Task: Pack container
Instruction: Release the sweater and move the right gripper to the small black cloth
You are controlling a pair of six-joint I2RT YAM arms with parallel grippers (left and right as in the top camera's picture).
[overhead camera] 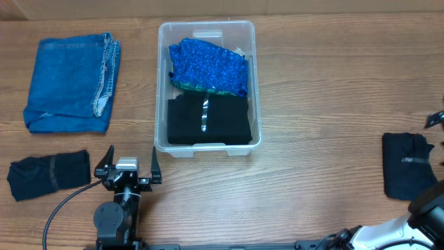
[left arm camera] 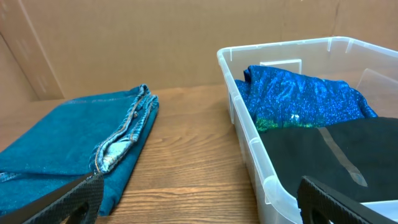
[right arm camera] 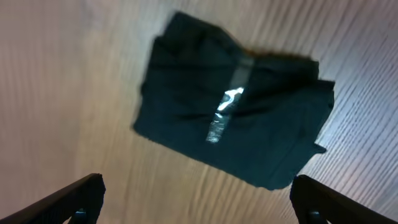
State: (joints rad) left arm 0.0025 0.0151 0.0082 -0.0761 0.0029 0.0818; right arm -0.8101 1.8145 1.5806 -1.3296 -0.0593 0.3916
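The container (overhead camera: 160, 83) is lying well left of our right gripper (right arm camera: 196, 186), hovering wide-jawed over a folded black garment (right arm camera: 230, 124); our left gripper (overhead camera: 132, 154), likewise spread, is sitting nearer.

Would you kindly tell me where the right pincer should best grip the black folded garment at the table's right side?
Probably from straight above, pinching the black folded garment across its middle by the shiny strip: it lies flat on the table, offering no raised edge. The open right pincer hovers above.
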